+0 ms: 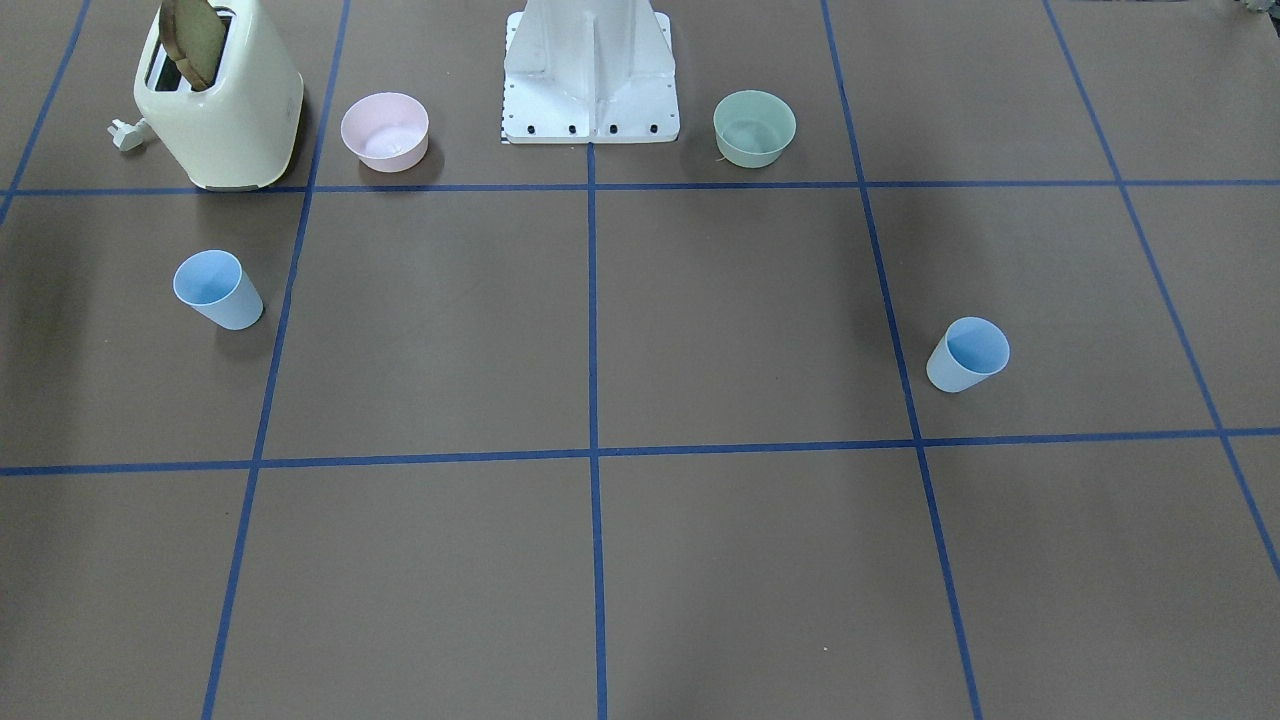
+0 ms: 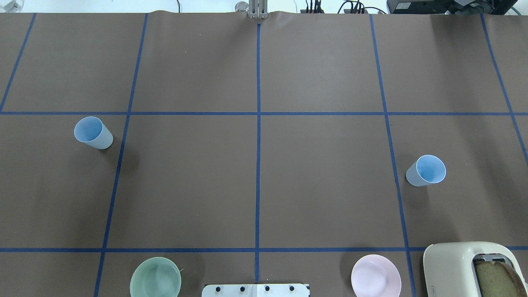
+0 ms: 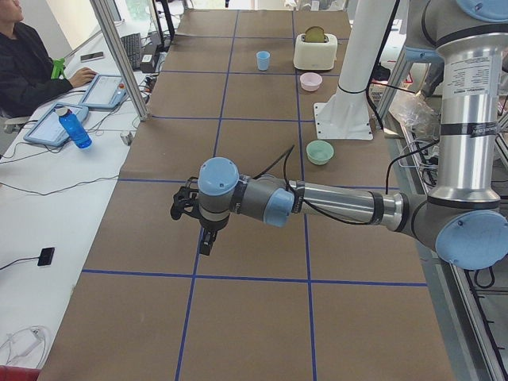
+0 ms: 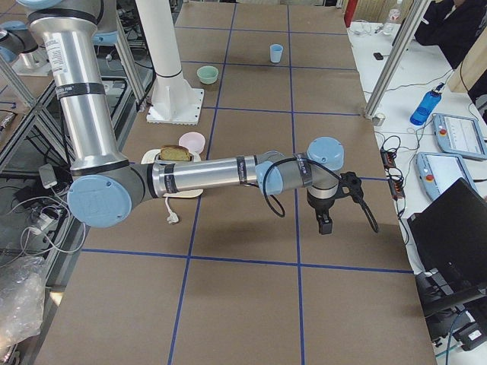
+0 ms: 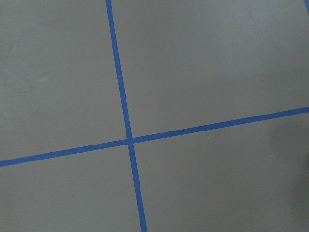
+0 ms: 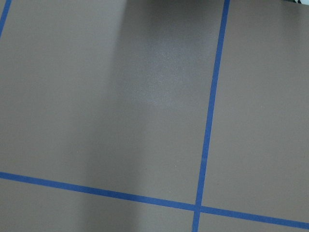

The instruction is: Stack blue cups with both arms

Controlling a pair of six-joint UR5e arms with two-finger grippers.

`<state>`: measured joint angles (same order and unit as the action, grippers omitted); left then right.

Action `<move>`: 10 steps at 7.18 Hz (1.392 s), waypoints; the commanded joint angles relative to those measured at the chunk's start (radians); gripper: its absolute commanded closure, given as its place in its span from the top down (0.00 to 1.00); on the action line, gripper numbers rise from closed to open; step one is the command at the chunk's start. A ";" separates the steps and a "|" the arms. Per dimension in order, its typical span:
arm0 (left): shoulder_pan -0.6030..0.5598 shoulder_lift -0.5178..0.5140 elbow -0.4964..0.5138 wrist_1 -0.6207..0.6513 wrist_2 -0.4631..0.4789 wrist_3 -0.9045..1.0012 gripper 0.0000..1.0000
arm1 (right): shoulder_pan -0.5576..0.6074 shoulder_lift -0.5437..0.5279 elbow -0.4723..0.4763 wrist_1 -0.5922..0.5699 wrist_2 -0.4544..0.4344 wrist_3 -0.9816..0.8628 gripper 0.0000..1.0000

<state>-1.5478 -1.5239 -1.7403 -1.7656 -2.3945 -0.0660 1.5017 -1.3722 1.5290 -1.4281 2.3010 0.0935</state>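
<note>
Two light-blue cups stand upright and far apart on the brown table. One cup (image 2: pixel 93 133) is on the robot's left side and also shows in the front view (image 1: pixel 967 355). The other cup (image 2: pixel 426 170) is on the right side, in front of the toaster (image 1: pixel 218 290). Neither arm shows in the overhead or front view. The left gripper (image 3: pixel 205 240) hangs above the table in the left side view, and the right gripper (image 4: pixel 325 222) in the right side view. I cannot tell if either is open or shut. Both wrist views show only bare table.
A cream toaster (image 2: pixel 466 270) holding a bread slice stands near the robot's right. A pink bowl (image 2: pixel 375 276) and a green bowl (image 2: pixel 155 277) flank the white pedestal (image 1: pixel 590 75). An operator with tablets and a blue bottle sits at the far side.
</note>
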 commanded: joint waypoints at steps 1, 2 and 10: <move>0.000 -0.001 -0.001 0.000 -0.002 0.000 0.98 | 0.000 0.004 -0.001 -0.002 0.003 0.002 1.00; 0.000 -0.001 -0.002 0.000 -0.002 0.000 0.98 | 0.000 0.010 0.000 0.000 0.000 0.002 1.00; 0.005 -0.035 -0.004 0.014 -0.002 -0.014 0.98 | -0.005 -0.041 0.051 0.015 0.024 0.048 1.00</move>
<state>-1.5445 -1.5498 -1.7443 -1.7547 -2.3972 -0.0783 1.4972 -1.4113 1.5802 -1.4119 2.3126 0.1394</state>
